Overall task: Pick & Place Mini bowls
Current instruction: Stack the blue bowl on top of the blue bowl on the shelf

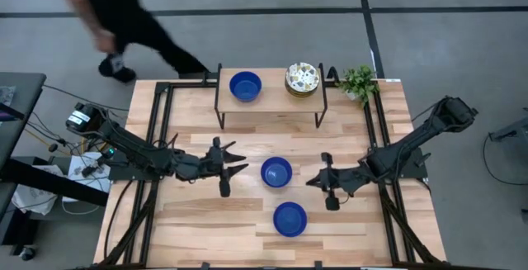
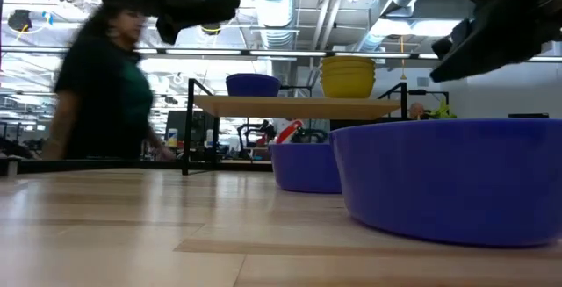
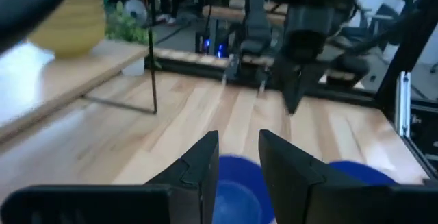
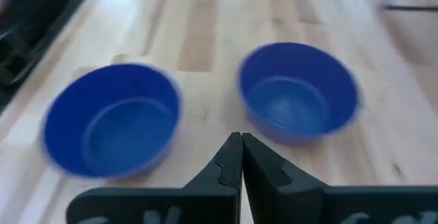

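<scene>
Two blue bowls sit on the table: one mid-table, one nearer the front edge. A third blue bowl and a stack of patterned bowls rest on the shelf. Left gripper hovers just beside the mid-table bowl, fingers parted, holding nothing. Right gripper waits on the bowl's other side, fingers closed, empty. Judged step: approach to pick. Next move calls for straddling the rim, then closing

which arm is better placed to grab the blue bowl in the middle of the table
Probably the left. The left claw is open beside the middle blue bowl, which shows just past its fingers in the left wrist view. The right claw is shut and sits off to the right of that bowl.
</scene>
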Motion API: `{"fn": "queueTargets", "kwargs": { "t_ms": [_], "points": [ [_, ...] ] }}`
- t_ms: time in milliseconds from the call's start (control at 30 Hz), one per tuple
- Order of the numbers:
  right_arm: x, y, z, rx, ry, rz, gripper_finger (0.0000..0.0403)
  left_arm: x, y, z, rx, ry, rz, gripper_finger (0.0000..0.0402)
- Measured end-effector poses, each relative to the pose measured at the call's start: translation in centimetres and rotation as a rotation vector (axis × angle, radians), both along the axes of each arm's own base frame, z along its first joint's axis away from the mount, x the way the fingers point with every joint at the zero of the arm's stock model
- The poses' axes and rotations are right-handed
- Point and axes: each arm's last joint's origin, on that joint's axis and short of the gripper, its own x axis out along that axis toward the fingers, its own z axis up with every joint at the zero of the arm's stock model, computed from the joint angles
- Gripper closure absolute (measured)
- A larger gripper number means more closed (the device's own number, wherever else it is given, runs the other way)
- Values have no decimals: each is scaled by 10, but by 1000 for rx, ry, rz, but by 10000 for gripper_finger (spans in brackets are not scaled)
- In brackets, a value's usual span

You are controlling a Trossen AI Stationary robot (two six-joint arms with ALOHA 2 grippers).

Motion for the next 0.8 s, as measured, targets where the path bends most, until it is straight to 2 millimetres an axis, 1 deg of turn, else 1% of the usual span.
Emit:
{"fn": "queueTargets", "kwargs": {
  "t_ms": [33,100,200,267,333,433,600,733,800],
  "points": [
    [-1,0,-1,5,-7,-42,402,0,0,2,17,-11,-8,298],
    [-4,0,-4,22,-10,-100,402,1,0,4,69,-24,-91,298],
    [-6,4,-4,58,-13,-113,402,4,1,6,108,-57,-255,298],
    [-7,7,-4,74,-12,-109,402,7,4,4,115,-51,-300,298],
    [-9,9,-4,90,-10,-107,402,11,8,2,93,-41,-286,298],
    [-11,13,-4,131,-7,-116,402,21,16,-10,59,10,-249,298],
    [-15,19,-4,144,-3,-90,402,39,32,-28,65,93,-174,298],
    [-17,23,-4,145,-4,-72,402,49,41,-44,108,159,-127,298],
    [-18,24,-4,145,-4,-66,402,52,42,-50,70,172,-126,298]
  ]
}}
